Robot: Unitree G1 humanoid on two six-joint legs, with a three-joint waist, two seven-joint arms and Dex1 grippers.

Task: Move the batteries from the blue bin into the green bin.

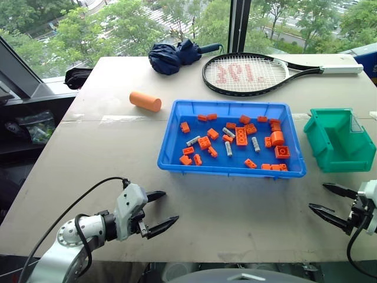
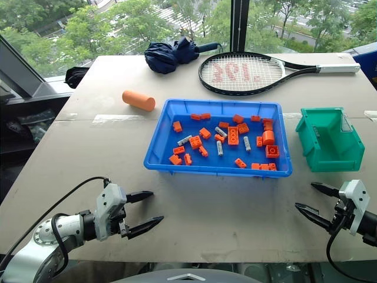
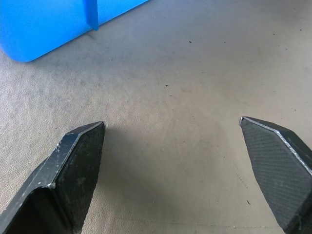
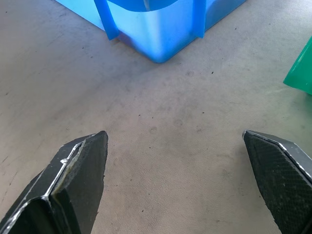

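Observation:
The blue bin (image 1: 231, 171) sits in the middle of the table and holds several grey batteries (image 1: 228, 132) scattered among orange toy bricks (image 1: 241, 137). To its right stands the green bin (image 1: 336, 141), nothing visible inside. My left gripper (image 1: 169, 206) hovers open over the bare tabletop near the front left, short of the blue bin's near left corner (image 3: 29, 44). My right gripper (image 1: 317, 196) is open too, at the front right, in front of the green bin (image 4: 302, 73) and beside the blue bin's near right corner (image 4: 161, 44). Neither holds anything.
An orange cylinder (image 1: 145, 101) lies on the table to the left of the blue bin. A tennis racket (image 1: 247, 73) and a folded dark blue umbrella (image 1: 174, 56) lie at the back by the window. The table's front edge runs just below both grippers.

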